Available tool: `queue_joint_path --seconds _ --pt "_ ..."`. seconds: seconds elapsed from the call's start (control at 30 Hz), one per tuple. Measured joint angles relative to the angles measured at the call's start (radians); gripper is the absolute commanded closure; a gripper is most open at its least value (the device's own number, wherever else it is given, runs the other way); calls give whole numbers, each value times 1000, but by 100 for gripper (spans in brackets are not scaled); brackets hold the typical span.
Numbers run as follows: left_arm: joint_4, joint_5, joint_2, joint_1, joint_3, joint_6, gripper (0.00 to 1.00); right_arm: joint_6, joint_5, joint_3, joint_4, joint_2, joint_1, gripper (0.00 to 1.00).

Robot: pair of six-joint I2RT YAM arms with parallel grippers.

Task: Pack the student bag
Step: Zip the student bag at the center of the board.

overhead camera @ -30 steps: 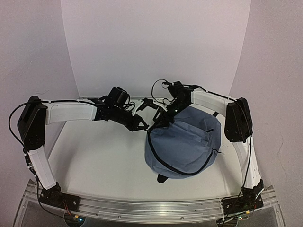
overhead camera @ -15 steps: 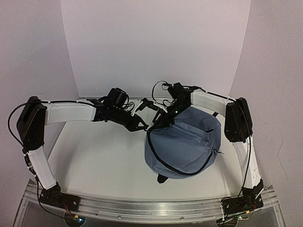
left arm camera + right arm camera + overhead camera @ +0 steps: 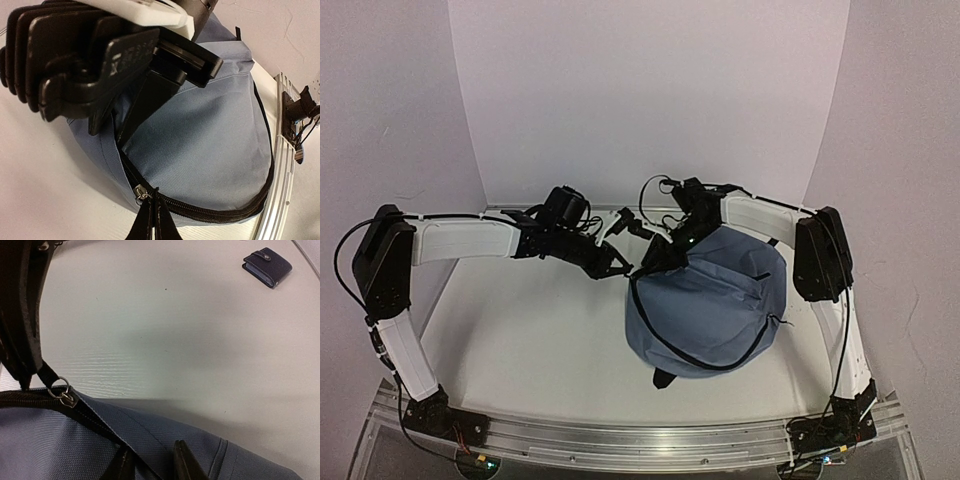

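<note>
Unzipping the student bag (image 3: pixel 720 300), which is lying on the right part of the table (image 3: pixel 520 330).
The left gripper (image 3: pixel 622 267) is clamping the zipper pull (image 3: pixel 141 194). The right gripper (image 3: pixel 653 260) is straddling the bag's edge, and it is not clear if it is already pinching. The next move is probably calling for dragging the pull along the track against taut fabric.

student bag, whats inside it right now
Nothing inside shows. The student bag bulges, but its blue fabric and the closed stretch of zipper cover any contents.

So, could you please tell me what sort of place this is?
Probably a robotics lab test cell: two arms bolted to an aluminium rail, plain white panels enclosing a white table, and the student bag as a staged prop.
</note>
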Motion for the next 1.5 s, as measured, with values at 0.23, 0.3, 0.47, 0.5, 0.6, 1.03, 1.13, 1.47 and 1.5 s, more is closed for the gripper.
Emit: queue_joint_path --seconds 0.23,0.3,0.47,0.5,0.6,1.03,1.13,1.47,1.5 --pt "10 0 -5 0 -12 12 100 28 22 4 0 0 2 100" --pt "17 0 -6 0 -20 14 100 56 39 17 -6 0 4 100" --pt "26 -6 -11 -11 -32 29 100 182 137 94 5 21 11 100" --pt "26 -9 -12 -17 -34 29 100 214 159 104 17 27 11 100" --pt "25 -10 -30 -41 -55 28 100 308 234 128 64 48 8 100" --pt "51 -53 -130 -63 -197 -6 100 597 465 173 174 92 -50 100" --pt "84 -73 -135 -35 -213 -36 100 667 472 143 192 84 -73 100" --pt "115 -81 -155 110 -254 -123 100 790 415 -236 271 -156 -108 88" --pt "111 -80 -155 113 -253 -127 100 786 398 -261 262 -179 -107 69"
